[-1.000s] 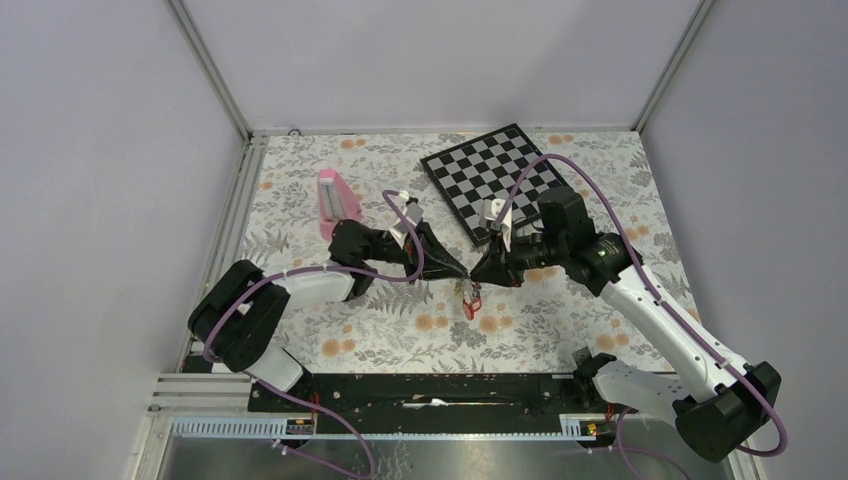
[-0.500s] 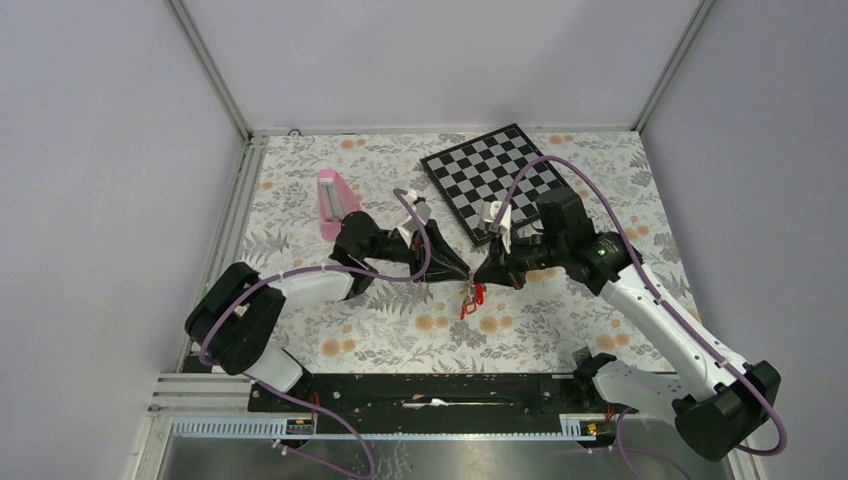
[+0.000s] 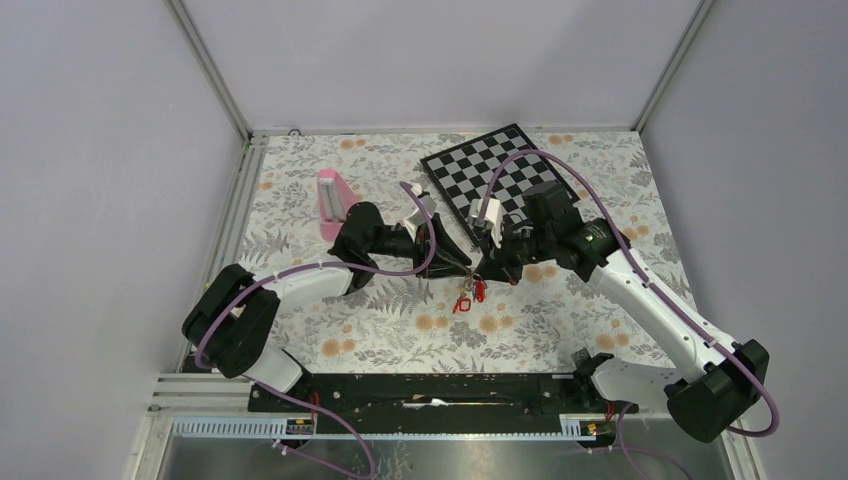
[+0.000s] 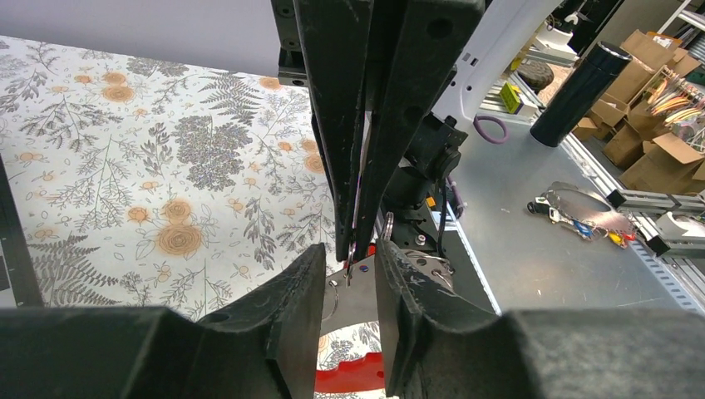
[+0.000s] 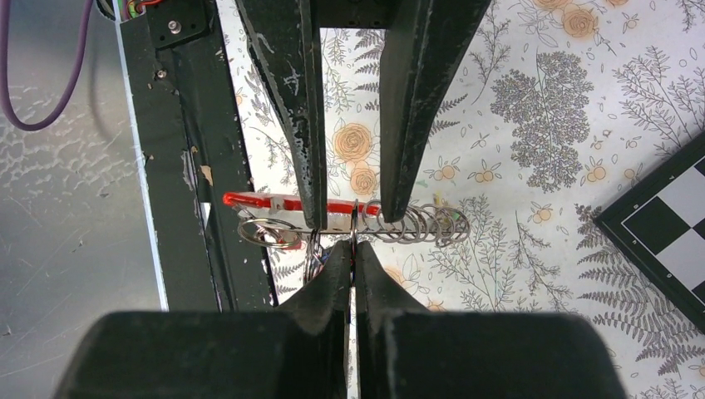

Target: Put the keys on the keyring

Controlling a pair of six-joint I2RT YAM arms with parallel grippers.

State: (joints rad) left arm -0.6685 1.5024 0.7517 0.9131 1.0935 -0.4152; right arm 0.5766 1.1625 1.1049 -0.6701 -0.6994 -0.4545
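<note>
I take the chessboard [image 3: 497,180] as reference. Beneath it and toward me runs a floral tablecloth [image 3: 370,330]; behind it stand plain grey walls [image 3: 440,60] framed by aluminium posts [image 3: 210,70]. Well nearer than it lies a black rail [image 3: 350,390]. Lighting is even.

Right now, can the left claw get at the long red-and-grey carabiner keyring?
Probably yes: the open left claw straddles the long red-and-grey carabiner keyring, nothing between. Tight, though: the shut right claw pinches a thin metal ring right there.
</note>
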